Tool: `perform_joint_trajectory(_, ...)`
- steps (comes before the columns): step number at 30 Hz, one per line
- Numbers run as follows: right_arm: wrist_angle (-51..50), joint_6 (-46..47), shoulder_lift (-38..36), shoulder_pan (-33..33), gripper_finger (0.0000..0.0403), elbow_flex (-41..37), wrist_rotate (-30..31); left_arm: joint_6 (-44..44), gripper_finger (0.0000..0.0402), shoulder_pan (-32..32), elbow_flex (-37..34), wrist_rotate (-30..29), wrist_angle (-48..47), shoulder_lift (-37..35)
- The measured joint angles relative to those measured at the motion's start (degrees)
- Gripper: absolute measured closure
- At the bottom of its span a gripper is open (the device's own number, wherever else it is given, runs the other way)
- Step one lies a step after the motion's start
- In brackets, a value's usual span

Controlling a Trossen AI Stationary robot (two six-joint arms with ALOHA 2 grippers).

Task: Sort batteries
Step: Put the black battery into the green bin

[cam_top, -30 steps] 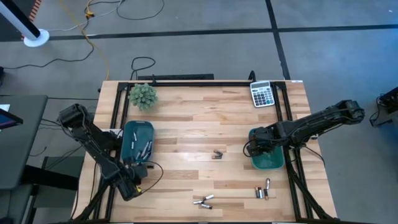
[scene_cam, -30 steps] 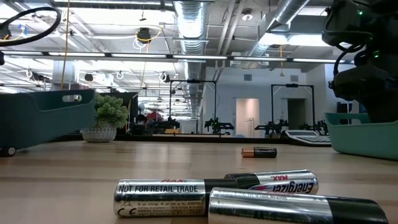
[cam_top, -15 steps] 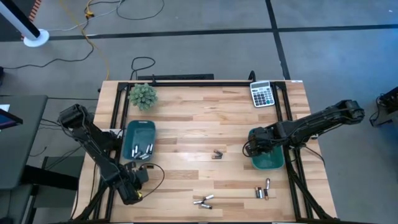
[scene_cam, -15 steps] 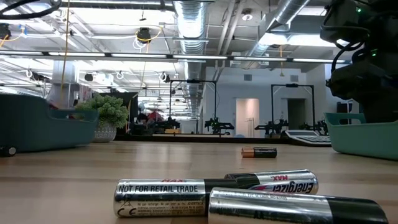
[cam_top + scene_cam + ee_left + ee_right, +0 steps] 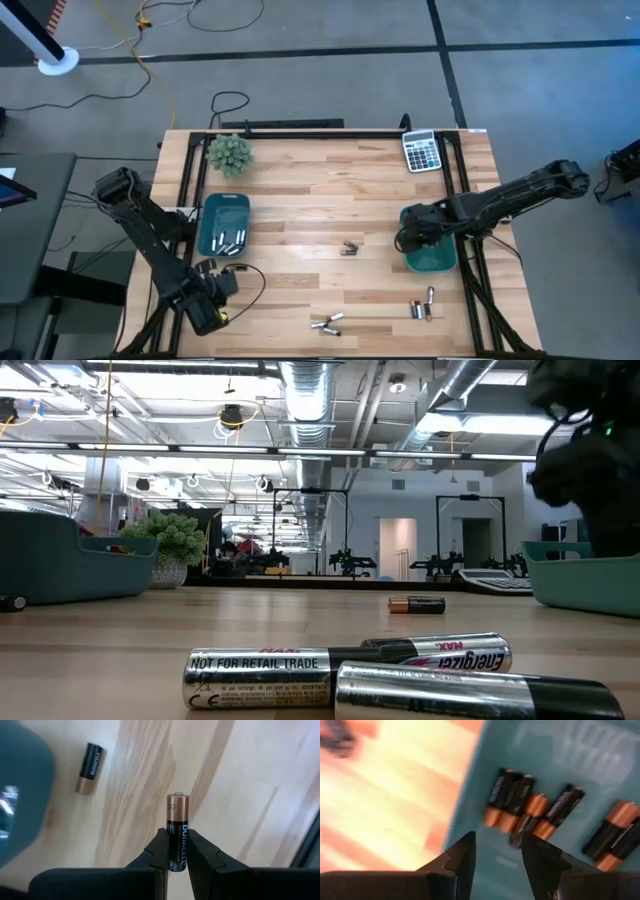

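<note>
Silver batteries (image 5: 350, 675) at the table's near edge, left gripper (image 5: 177, 851) near the left front corner pinching a black-and-copper battery (image 5: 177, 831), right gripper (image 5: 497, 851) spread over the right bin (image 5: 432, 262) of copper-tipped cells (image 5: 520, 805), left bin (image 5: 222, 225), calculator (image 5: 422, 151) far back.

Batteries (image 5: 326, 323) scattered, some binned.

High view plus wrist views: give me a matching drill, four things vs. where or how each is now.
Things:
1. left hand
2. right hand
3. grey calculator
4. small green potted plant

States:
a. far right table corner
b. open over the right teal bin of black-and-copper batteries
c. far left of table
d. shut on a black-and-copper Duracell battery

Pairs: 1-d, 2-b, 3-a, 4-c
</note>
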Motion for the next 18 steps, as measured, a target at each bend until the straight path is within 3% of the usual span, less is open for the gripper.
perform_joint_trajectory(6,-2.0,0.4,-8.4,2.2,0.0230,2.4,0.3,3.1,0.0366,2.4,7.3,-2.7,-9.1,0.0)
perform_joint_trajectory(10,-10.1,2.7,-14.3,3.5,0.0232,4.8,6.1,8.7,0.0366,6.5,11.0,-7.7,-10.8,0.0)
perform_joint_trajectory(13,-16.8,3.8,-18.4,5.4,0.0237,6.6,9.9,15.1,0.0366,11.4,13.0,-10.1,-9.9,0.0)
perform_joint_trajectory(18,-19.5,0.5,-23.3,7.7,0.0243,7.1,10.3,26.3,0.0366,22.9,13.5,-12.3,-3.4,0.0)
